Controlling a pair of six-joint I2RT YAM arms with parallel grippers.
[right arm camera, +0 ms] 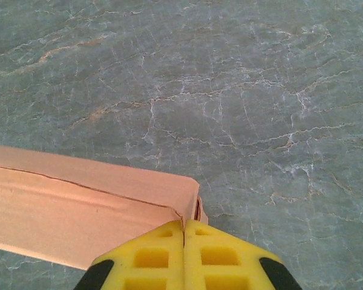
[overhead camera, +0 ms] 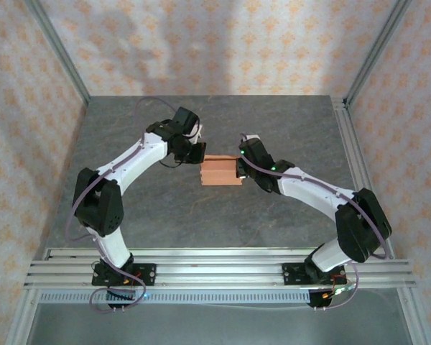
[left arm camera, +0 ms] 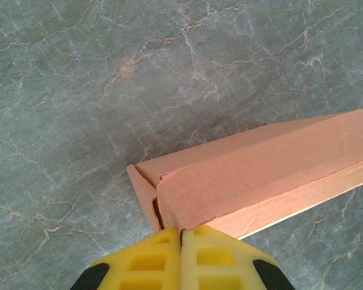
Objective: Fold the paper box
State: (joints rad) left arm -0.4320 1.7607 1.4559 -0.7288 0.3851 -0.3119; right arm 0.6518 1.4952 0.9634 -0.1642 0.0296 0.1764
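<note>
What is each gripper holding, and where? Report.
Left gripper and right gripper, jaws shut, each pinch the card at one end of the paper box.

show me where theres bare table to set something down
Bare table lies between the paper box and the back wall, and between the box and the front rail. Crowded at the box's ends, by the left gripper and right gripper.
</note>
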